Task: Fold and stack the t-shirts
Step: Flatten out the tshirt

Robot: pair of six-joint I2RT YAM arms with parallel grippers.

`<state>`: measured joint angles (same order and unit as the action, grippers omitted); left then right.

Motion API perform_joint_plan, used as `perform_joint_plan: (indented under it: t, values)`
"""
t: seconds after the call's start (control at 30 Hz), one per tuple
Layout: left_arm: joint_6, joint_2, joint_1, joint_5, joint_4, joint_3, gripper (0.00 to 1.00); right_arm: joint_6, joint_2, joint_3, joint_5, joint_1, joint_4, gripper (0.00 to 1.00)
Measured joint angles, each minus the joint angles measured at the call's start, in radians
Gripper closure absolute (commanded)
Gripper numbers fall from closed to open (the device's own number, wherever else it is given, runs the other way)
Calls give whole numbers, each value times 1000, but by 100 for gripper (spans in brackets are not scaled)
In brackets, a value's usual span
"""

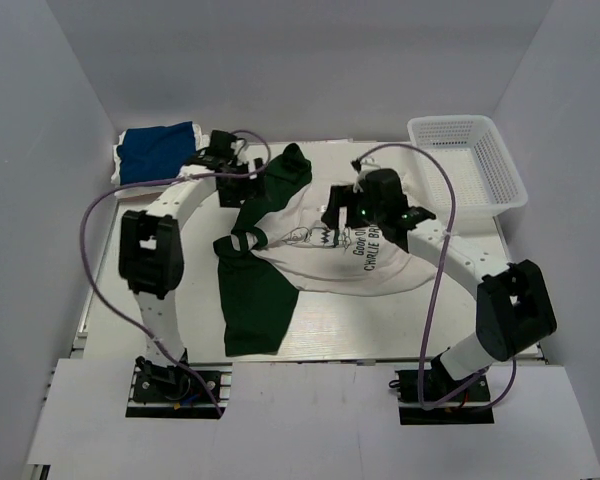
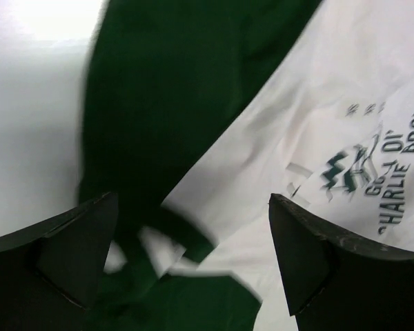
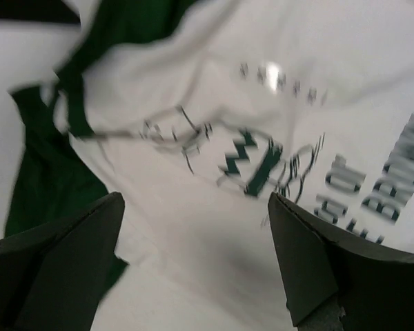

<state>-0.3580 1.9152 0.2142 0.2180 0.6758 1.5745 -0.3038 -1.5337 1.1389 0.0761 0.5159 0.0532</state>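
Note:
The white Charlie Brown t-shirt (image 1: 325, 262) lies spread at mid-table, one of its dark green sleeves running to the front left and the other to the back. The royal blue t-shirt (image 1: 156, 150) lies folded at the back left corner. My left gripper (image 1: 248, 178) is open and empty above the Charlie Brown shirt's green back sleeve, with the shirt's white body (image 2: 310, 103) to its right. My right gripper (image 1: 338, 210) is open and empty above the white shirt's print (image 3: 255, 162); green cloth (image 3: 45, 172) shows at its left.
A white plastic mesh basket (image 1: 470, 165) stands at the back right corner. White walls close in the back and both sides. The table's front edge (image 1: 320, 355) runs just beyond the arm bases.

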Motion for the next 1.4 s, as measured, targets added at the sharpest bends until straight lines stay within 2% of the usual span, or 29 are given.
perform_joint_plan:
  t: [0.13, 0.3, 0.47, 0.8, 1.13, 1.4]
  values:
    - [14, 213, 82, 2, 20, 235, 1, -27, -5, -144, 6, -3, 67, 10]
    - [27, 402, 130, -27, 62, 405, 1, -16, -51, -174, -5, -5, 180, 10]
    - [36, 463, 112, -77, 74, 472, 1, 16, -51, -182, -19, -5, 219, 10]
    - [95, 708, 64, -200, -17, 816, 1, 79, -90, -179, -55, -6, 330, 10]
    - [90, 822, 40, -270, -253, 918, 1, 114, -111, -132, -115, -12, 396, 10]
    - [45, 843, -71, -280, -333, 919, 1, 126, -118, -120, -129, -13, 417, 10]
